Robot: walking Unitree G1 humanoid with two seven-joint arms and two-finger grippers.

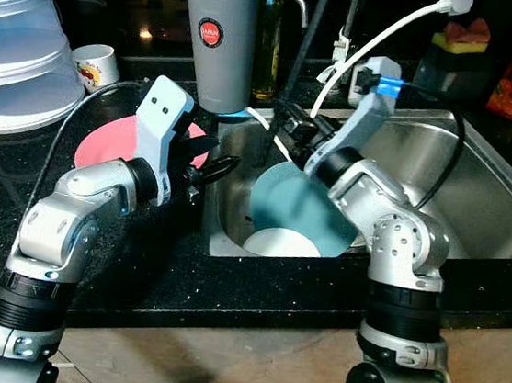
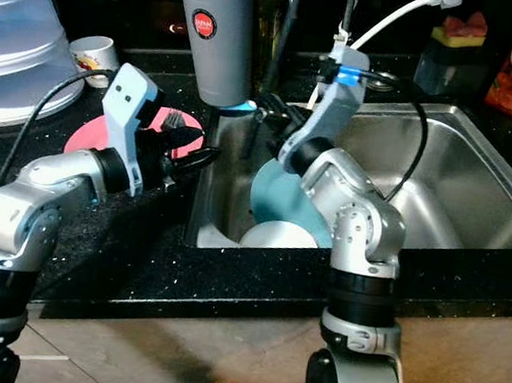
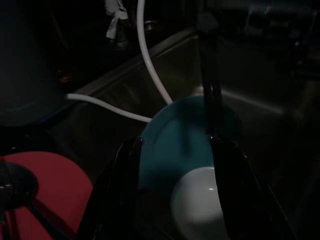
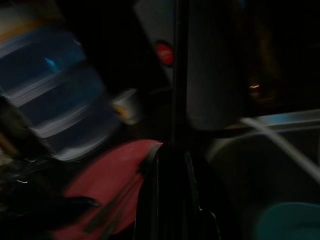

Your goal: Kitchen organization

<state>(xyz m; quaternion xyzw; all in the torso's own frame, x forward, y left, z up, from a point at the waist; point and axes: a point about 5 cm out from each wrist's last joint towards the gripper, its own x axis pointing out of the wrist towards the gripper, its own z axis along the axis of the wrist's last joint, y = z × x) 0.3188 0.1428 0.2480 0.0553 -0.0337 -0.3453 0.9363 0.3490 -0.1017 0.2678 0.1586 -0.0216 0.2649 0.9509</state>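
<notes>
I have both arms over the left end of the sink (image 1: 487, 195), so I judge this as the step of getting dishes and utensils off the black counter (image 1: 137, 261) and into the basin. The teal plate (image 1: 295, 210) leans upright in the left part of the sink, with a white bowl (image 1: 280, 242) at its foot by the front edge. A pink plate (image 1: 104, 142) lies flat on the counter just left of the sink, near the grey water dispenser (image 1: 216, 39).

My left claw (image 1: 214, 168) hangs at the sink's left rim with its fingers spread; through the left wrist camera they frame the teal plate and the bowl. My right claw (image 1: 293, 126) reaches toward the sink's back-left corner, holding a thin dark upright rod (image 1: 269, 142).

Next I would lower the thin dark rod into the sink with the right claw, keeping clear of the white hose (image 1: 375, 43).
</notes>
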